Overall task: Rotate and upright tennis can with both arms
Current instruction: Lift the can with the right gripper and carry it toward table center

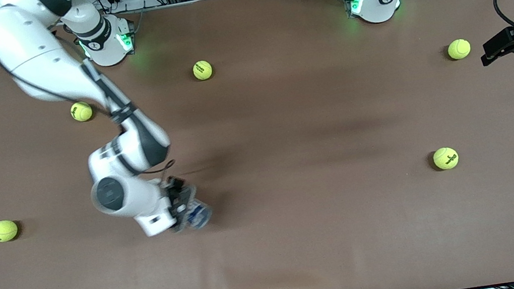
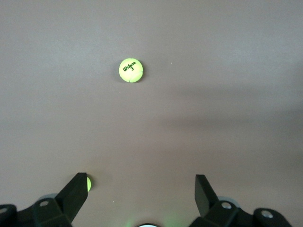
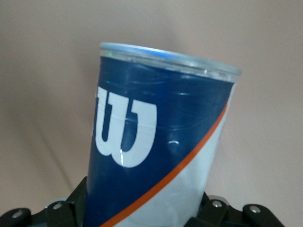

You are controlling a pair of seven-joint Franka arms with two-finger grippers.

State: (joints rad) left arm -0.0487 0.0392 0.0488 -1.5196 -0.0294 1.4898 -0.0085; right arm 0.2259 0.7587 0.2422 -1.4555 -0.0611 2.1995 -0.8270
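Tennis can (image 3: pixel 156 142) — a clear plastic tube with a dark blue and white label, an orange stripe and a W logo — is held between the right gripper's (image 1: pixel 185 211) jaws above the brown table (image 1: pixel 290 160), toward the right arm's end and near the front camera. Those jaws grip the can. It looks nearly upright, but it is still being carried and not yet set down. The can's contents cannot be made out. Left gripper (image 2: pixel 141 194) waits with its jaws spread over bare table, yellow-green tennis balls (image 2: pixel 130 70) scattered about.
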